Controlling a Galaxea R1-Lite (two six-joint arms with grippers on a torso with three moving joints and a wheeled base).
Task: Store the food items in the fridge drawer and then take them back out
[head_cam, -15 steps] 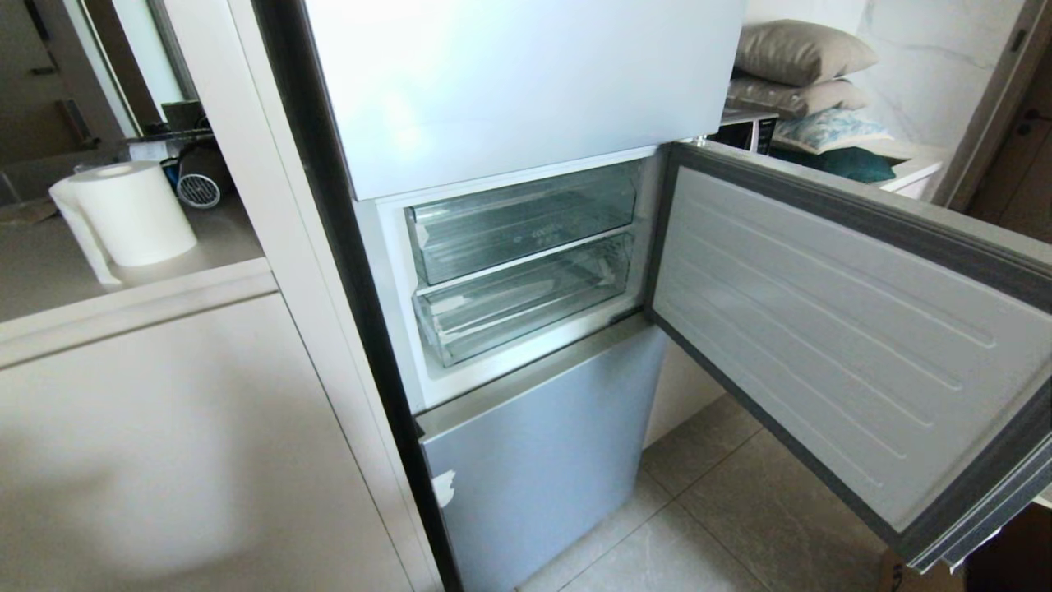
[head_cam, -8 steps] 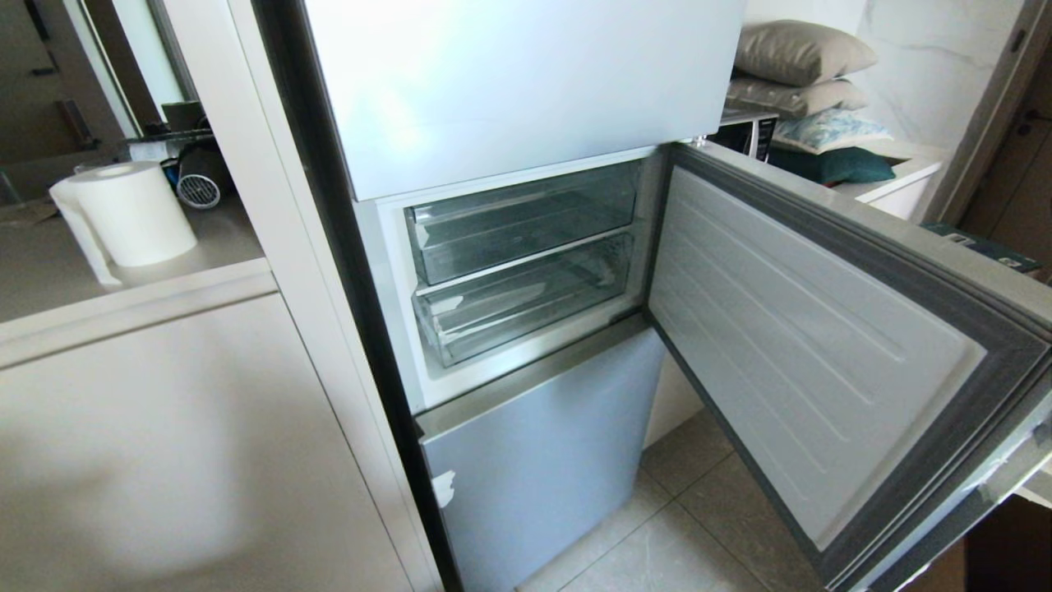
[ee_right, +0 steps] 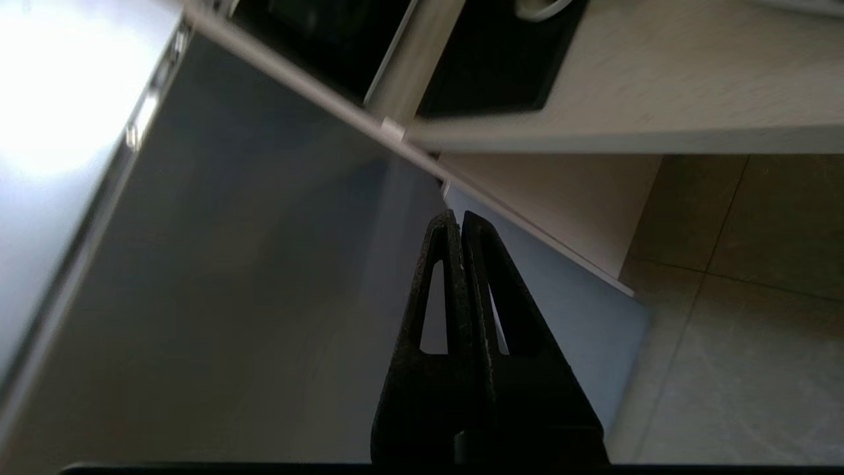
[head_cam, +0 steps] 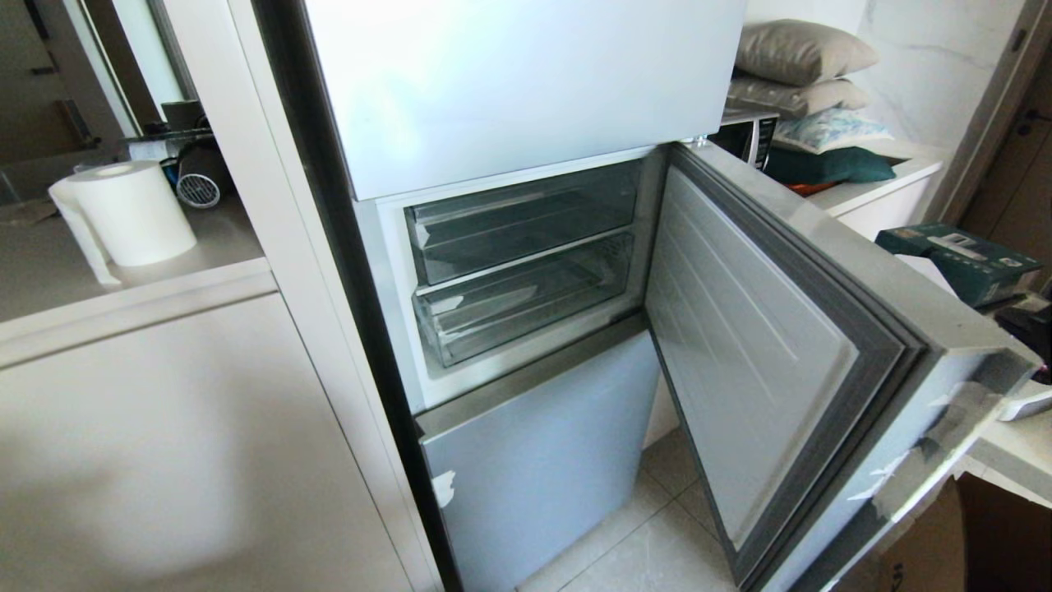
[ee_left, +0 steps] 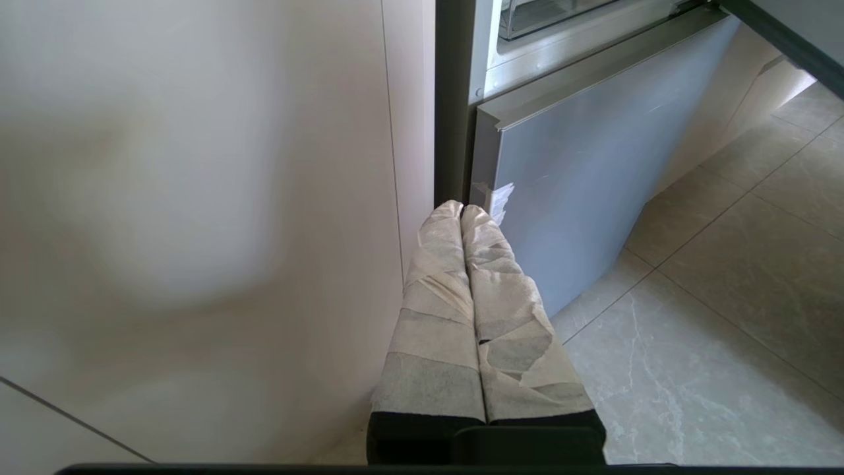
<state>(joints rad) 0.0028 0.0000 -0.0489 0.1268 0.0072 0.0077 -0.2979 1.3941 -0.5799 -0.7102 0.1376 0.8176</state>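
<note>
So the silver fridge's middle compartment door (head_cam: 772,345) is swung about halfway out to the right, its grey rubber gasket edge facing the camera and its far corner reaching over toward the pale side counter (head_cam: 883,185). That leaves a wide wedge of open room in front of the compartment.

Inside sit two clear plastic drawers, both pushed in. The shallower upper drawer (head_cam: 518,222) is on top, and the deeper clear fridge drawer with the thick front lip (head_cam: 522,300) is right under it, its lip flush with the white frame edge. No food shows in either one.

The left gripper (ee_left: 461,210), fingers wrapped in white tape and pressed together holding nothing, hangs low beside the seam where the beige cabinet panel (ee_left: 198,198) meets the closed grey bottom door (ee_left: 560,191).

The right gripper (ee_right: 456,214), black fingers clenched tight on nothing, sits just beside the outer grey face of the open door.

A white paper towel roll (head_cam: 127,214) stands on the left worktop.
</note>
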